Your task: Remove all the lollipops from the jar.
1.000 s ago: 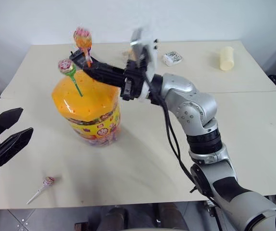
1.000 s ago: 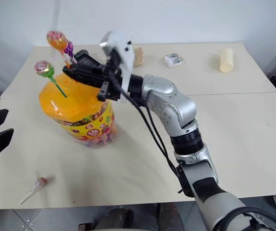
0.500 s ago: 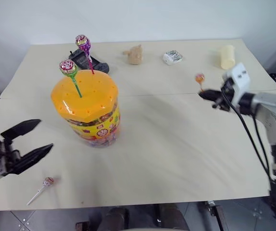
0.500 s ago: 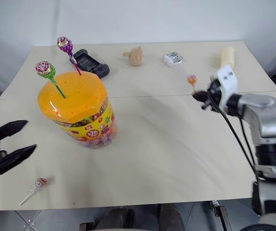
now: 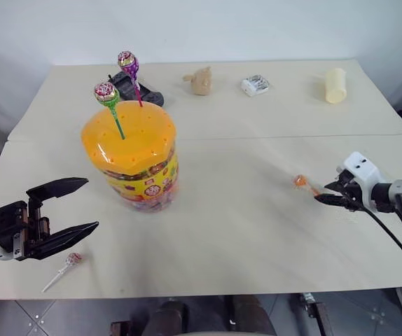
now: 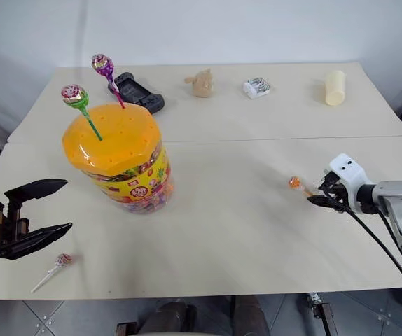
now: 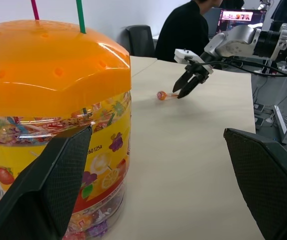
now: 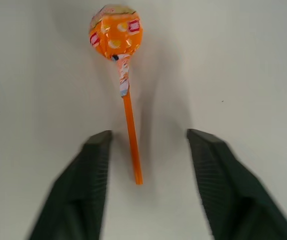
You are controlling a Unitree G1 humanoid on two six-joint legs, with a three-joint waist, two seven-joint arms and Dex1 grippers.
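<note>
Left fingers (image 5: 71, 208): two black fingers spread wide and grasping nothing, held above the pale surface (image 5: 243, 231) near its front left edge.
Pink lollipop: a small candy in a pink patterned wrapper on a thin white stick (image 5: 65, 266) lies flat on the surface just below and beside the tips of the left fingers, not touching them.
Jar: the large clear plastic cylinder with a colourful candy label and a domed orange lid dotted with holes (image 5: 131, 157) stands upright ahead of the left fingers, apart from them; in the left wrist view it sits beside one finger.
Lollipops in the lid: a pink-wrapped candy on a green stick (image 5: 108, 98) and a purple-wrapped candy on a magenta stick (image 5: 129, 66) stand tilted in holes of the lid.
Far edge of the surface: a black handheld game console (image 5: 141, 91) behind the jar, then a small tan figure (image 5: 201, 80), a small white packet (image 5: 255, 85) and a small pale-yellow cylinder (image 5: 335, 85), all well apart from both sets of fingers.
Orange lollipop: a round candy in an orange patterned wrapper on an orange stick (image 8: 121, 75) lies flat on the surface, the stick's end between the right fingertips without touching either, the candy pointing away from them.
Right fingers (image 5: 323, 199): black, released and parted on either side of the stick's end, low over the surface near its right side.
Background: a person in dark clothing (image 7: 188, 27) sits beyond the surface in the left wrist view.
</note>
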